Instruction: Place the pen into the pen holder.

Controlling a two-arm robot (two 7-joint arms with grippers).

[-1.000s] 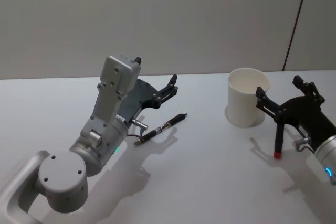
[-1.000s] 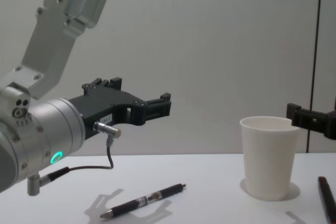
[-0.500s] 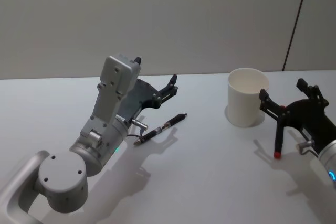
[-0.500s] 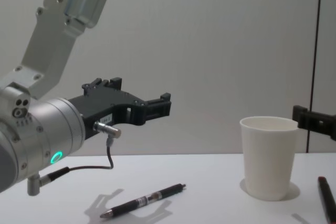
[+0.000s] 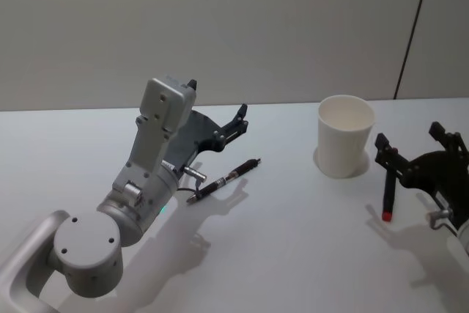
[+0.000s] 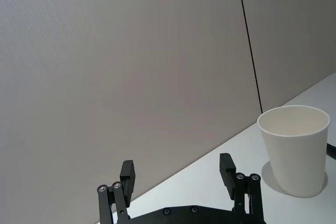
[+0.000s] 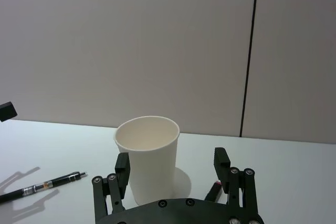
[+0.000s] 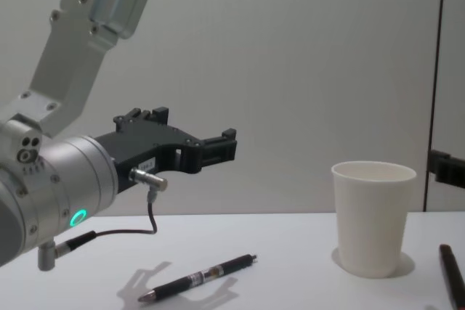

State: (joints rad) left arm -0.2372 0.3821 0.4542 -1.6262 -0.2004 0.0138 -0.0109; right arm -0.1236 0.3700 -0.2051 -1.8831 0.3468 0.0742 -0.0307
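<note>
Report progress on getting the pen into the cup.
Nothing done: the pen lies on the table, the cup looks empty. In hand: the left gripper hangs open near the pen, the right gripper open beside the cup. Left: grasp, carry, drop in.

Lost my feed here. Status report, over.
Left gripper open, raised near pen. Right gripper open, beside pen holder. Pen flat on table, ungrasped. Second pen, red-tipped, under right gripper.

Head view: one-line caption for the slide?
Left gripper open, raised by the pen; right gripper open beside the white paper cup.
</note>
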